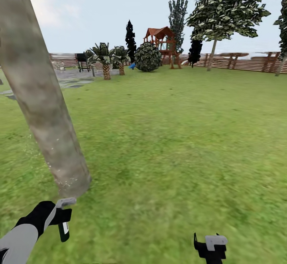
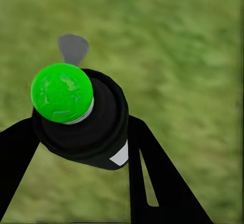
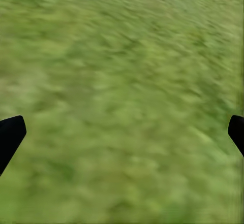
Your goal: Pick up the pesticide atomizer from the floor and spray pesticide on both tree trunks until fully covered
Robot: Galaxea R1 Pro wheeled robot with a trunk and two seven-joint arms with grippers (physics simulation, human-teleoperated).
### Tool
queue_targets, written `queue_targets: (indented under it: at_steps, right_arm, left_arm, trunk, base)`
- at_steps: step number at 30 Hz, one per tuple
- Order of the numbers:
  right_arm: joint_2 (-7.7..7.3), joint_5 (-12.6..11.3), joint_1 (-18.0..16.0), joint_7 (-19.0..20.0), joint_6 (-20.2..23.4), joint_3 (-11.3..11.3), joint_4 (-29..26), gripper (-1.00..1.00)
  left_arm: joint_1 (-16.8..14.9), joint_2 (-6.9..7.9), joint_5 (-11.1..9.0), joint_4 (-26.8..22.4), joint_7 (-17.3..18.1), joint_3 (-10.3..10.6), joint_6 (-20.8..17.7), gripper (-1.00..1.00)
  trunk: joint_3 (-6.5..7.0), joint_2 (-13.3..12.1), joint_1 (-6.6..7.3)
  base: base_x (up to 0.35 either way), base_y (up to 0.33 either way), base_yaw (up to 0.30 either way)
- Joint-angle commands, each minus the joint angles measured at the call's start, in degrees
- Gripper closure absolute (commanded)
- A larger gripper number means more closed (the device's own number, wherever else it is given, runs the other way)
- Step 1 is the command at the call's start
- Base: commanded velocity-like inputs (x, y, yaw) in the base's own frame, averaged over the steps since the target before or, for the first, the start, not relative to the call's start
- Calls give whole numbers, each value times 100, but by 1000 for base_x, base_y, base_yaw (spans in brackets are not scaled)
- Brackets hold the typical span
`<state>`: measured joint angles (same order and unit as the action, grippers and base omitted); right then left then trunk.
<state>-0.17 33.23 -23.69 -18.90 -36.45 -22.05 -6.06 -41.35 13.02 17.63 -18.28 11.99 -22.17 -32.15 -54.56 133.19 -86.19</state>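
Note:
A thick, mottled beige-grey tree trunk (image 1: 44, 108) leans across the left of the head view, and its base meets the grass just ahead of my left gripper (image 1: 59, 217). That gripper is shut on the pesticide atomizer (image 1: 64, 229), whose light grey nozzle head points toward the trunk's foot. Fine pale specks dot the lower trunk. In the left wrist view the atomizer (image 2: 84, 120) shows a dark body, a bright green cap and a grey nozzle, clamped between the black fingers (image 2: 152, 173). My right gripper (image 1: 210, 246) hangs low at the right, open over bare grass (image 3: 122, 107).
Open lawn (image 1: 179, 136) stretches ahead to a wooden fence (image 1: 247, 62). Far back stand palms (image 1: 105, 58), a round bush (image 1: 148, 57), a red playhouse (image 1: 161, 40), black conifers (image 1: 130, 36) and a leafy pale-trunked tree (image 1: 223, 8). Paving and a grill (image 1: 82, 61) lie far left.

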Motion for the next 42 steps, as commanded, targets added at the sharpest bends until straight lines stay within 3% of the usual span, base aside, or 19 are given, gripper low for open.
queue_targets:
  at_steps: [1, 10, 21, 36, 42]
  right_arm:
    - [0, 61, -4, -34, -12, -27, 8, -100]
    - [0, 61, -4, -34, -12, -27, 8, -100]
    - [0, 63, -4, -34, -12, -27, 8, -100]
    - [5, 66, -4, -34, -12, -27, 8, -100]
    - [8, 76, -4, -34, -22, -27, 176, -100]
  left_arm:
    - [-4, -3, 60, -13, 42, -42, -28, 100]
    - [-4, -1, 27, -5, 31, -42, -28, 100]
    - [-4, -9, 22, -6, 20, -40, -19, 100]
    - [-4, -10, 26, -9, 23, -42, -19, 100]
    - [-4, -10, 27, -9, 23, -42, -19, 100]
  trunk:
    - [-5, 2, 1]
    - [-5, 2, 1]
    - [-5, 2, 1]
    - [-5, 2, 1]
    - [-5, 2, 1]
  base:
    - [2, -271, 232]
    - [174, -215, 267]
    - [230, -192, 68]
    - [84, -259, 271]
    - [209, -225, 47]
